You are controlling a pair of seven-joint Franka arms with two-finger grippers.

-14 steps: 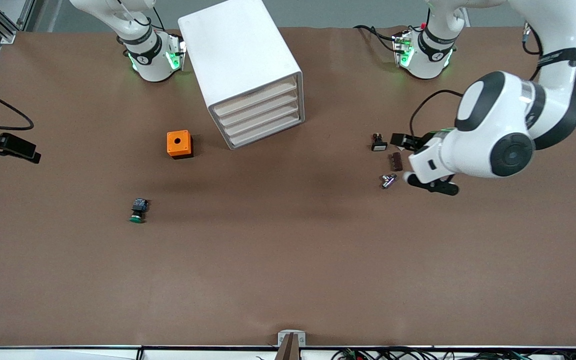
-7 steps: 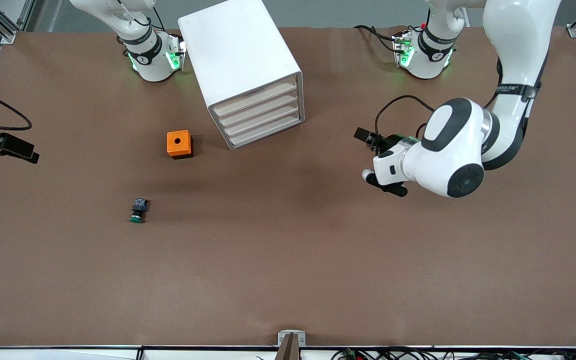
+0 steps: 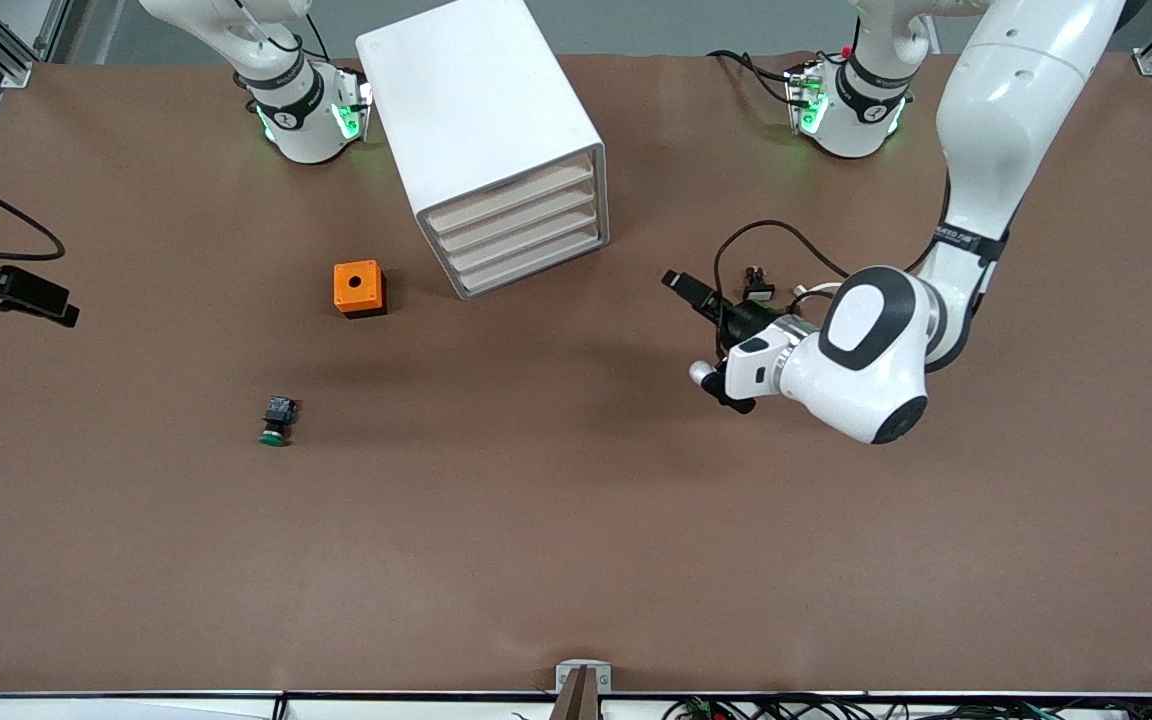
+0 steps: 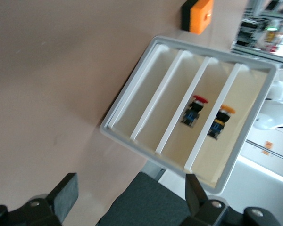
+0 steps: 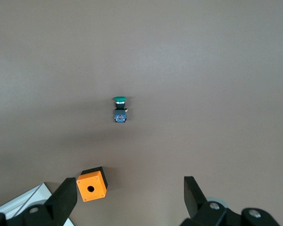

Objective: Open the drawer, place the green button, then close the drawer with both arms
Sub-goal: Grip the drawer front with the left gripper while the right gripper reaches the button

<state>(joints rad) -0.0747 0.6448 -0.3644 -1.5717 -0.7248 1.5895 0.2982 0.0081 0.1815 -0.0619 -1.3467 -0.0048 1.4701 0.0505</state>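
Step in hand: opening the drawer (image 3: 526, 228), all four fronts shut, upper centre of frame. Left gripper (image 3: 711, 335) hangs over bare tabletop (image 3: 576, 520) at centre right, jaws released, empty, aimed at the cabinet (image 3: 481, 120). Right gripper (image 3: 11, 290) waits at the left edge, jaws spread, probably empty. Button (image 3: 277, 420) sits lower left, below the orange box (image 3: 358, 288). Next: left jaws must catch a drawer front.
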